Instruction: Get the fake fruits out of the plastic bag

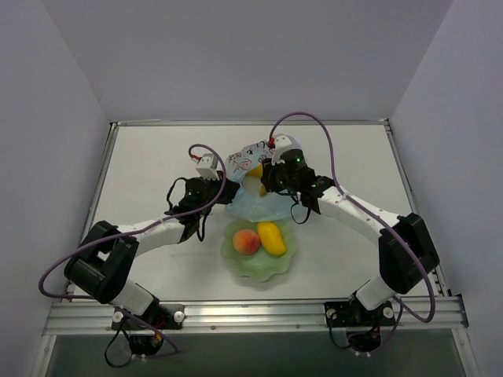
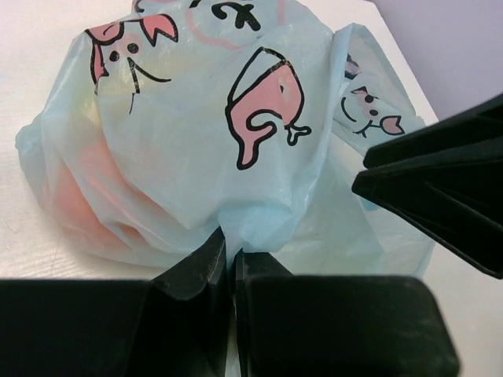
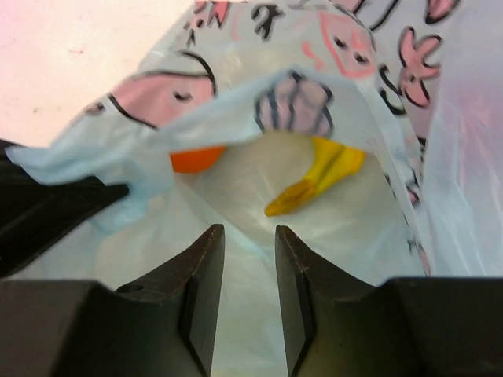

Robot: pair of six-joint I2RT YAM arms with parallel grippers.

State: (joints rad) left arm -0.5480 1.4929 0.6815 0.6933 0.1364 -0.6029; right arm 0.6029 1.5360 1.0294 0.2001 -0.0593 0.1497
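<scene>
The plastic bag (image 1: 250, 206) lay in the middle of the table (image 1: 157, 157), just behind the green bowl (image 1: 236, 265), which held a peach (image 1: 247, 242) and a mango (image 1: 272, 237). The left gripper (image 2: 229, 253) was closed on a fold of the bag. The right gripper (image 3: 249, 236) stood slightly open at the bag's mouth; a banana (image 3: 318, 177) and an orange (image 3: 196, 159) lay inside.

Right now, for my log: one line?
left end effector: pinching plastic bag | right end effector: open | bowl: peach, mango

Pale green scalloped bowl (image 1: 259, 272), white table (image 1: 357, 149)
</scene>
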